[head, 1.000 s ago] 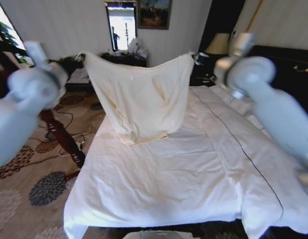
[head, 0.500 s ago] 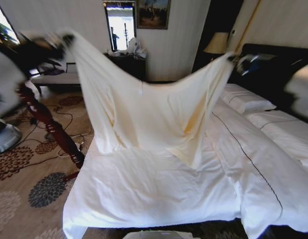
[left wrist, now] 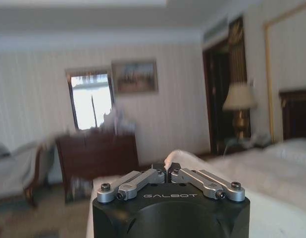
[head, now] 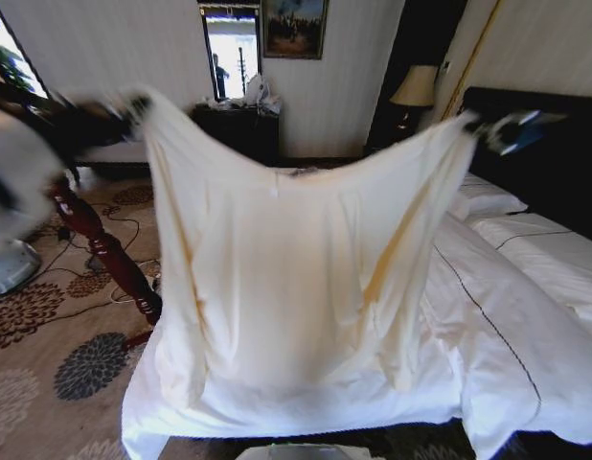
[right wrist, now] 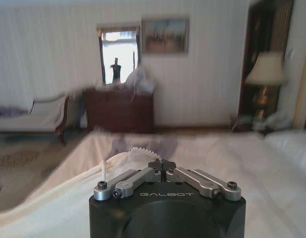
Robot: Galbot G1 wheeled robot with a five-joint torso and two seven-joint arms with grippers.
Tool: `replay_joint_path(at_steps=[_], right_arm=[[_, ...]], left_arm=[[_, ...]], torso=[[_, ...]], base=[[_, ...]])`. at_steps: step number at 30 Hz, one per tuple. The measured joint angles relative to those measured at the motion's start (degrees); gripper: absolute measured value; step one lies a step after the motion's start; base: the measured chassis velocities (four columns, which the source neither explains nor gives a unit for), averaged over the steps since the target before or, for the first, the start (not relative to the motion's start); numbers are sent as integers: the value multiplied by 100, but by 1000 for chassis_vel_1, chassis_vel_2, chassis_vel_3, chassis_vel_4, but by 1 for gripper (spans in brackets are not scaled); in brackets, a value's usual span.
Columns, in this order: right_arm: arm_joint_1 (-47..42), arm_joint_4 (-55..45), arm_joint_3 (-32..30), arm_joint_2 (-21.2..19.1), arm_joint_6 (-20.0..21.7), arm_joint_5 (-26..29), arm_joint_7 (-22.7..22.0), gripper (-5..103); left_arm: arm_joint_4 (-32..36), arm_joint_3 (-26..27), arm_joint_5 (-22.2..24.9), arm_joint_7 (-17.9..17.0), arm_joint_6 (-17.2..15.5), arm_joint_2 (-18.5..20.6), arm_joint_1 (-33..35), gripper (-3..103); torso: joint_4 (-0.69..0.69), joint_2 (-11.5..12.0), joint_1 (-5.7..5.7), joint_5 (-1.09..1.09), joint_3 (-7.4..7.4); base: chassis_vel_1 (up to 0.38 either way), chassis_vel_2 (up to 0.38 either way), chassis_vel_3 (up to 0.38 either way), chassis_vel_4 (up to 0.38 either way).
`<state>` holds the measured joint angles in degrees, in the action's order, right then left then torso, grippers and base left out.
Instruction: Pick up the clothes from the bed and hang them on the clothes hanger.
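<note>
Held lower and spread wider than before: cream shirt (head: pixel 296 287), clamped by left claw (head: pixel 135 103) and right claw (head: pixel 483 129) above bed (head: pixel 526 326). Hanging not yet done.

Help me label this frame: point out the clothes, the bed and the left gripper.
clothes (head: pixel 286 287), head view, middle of the hanging cream panel.
bed (head: pixel 526 316), head view, bare white duvet.
left gripper (left wrist: pixel 167 169), left wrist view, fingertips pinched on a cream fold.
</note>
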<state>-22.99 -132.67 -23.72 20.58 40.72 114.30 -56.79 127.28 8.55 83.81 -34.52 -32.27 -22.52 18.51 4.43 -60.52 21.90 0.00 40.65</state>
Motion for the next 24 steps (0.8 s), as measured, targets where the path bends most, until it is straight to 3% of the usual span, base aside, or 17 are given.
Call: replay_joint_path(at_steps=[3, 4, 5, 6, 8, 9, 13, 14, 17, 20, 22, 24], right_arm=[[-348, 613, 1186, 693, -294, -1714, 671, 0], [-392, 800, 1449, 860, -343, -2073, 798, 0], [-392, 800, 1449, 860, -343, -2073, 798, 0], [-446, 1095, 1764, 1099, -404, -2552, 949, 0], [-534, 1485, 2050, 1396, -474, -2984, 1099, 0], [-534, 1485, 2050, 1396, -474, -2984, 1099, 0], [-682, 2659, 2435, 2206, -805, -3774, 1559, 0], [-682, 2659, 2435, 2206, -805, -3774, 1559, 0], [-780, 3497, 2588, 2677, -1171, -4384, 2081, 0], [-745, 3978, 2688, 2938, -1450, -4761, 2348, 0], [-733, 4047, 2704, 2974, -1490, -4823, 2386, 0], [-545, 4706, 2863, 3321, -1772, -5263, 2627, 0]], left_arm=[[-857, -1018, -1037, 58, 167, -1061, 8, 1], [-1069, -1186, -1219, 83, 194, -1301, 6, 1], [-1069, -1186, -1219, 83, 194, -1301, 6, 1], [-1400, -1403, -1491, 128, 231, -1628, 18, 1], [-1787, -1596, -1846, 244, 282, -2013, 93, 1], [-1787, -1596, -1846, 244, 282, -2013, 93, 1], [-2963, -1645, -2614, 597, 520, -2849, 589, 1], [-2963, -1645, -2614, 597, 520, -2849, 589, 1], [-3809, -1641, -3156, 863, 803, -3434, 771, 1], [-4233, -1597, -3413, 1010, 1006, -3703, 766, 1], [-4276, -1588, -3437, 1015, 1022, -3727, 763, 1], [-4917, -1466, -3778, 1109, 1200, -4067, 631, 1]], torso=[[3, 2, 3, -1, 2], [4, 2, 3, 0, 2], [4, 2, 3, 0, 2], [5, 1, 3, 3, 1], [3, 1, 1, 1, 0], [3, 1, 1, 1, 0], [-1, 1, 0, -1, 0], [-1, 1, 0, -1, 0], [0, 1, 0, 0, -1], [8, -1, -3, 0, -3], [7, -1, -3, 1, -3], [1, 0, -2, -1, -2]], base=[[0, 0, 0, 0], [0, 0, 0, 0], [0, 0, 0, 0], [0, 0, 0, 0], [0, 0, 0, 0], [0, 0, 0, 0], [0, 0, 0, 0], [0, 0, 0, 0], [0, 0, 0, 0], [0, 0, 0, 0], [0, 0, 0, 0], [0, 0, 0, 0]])
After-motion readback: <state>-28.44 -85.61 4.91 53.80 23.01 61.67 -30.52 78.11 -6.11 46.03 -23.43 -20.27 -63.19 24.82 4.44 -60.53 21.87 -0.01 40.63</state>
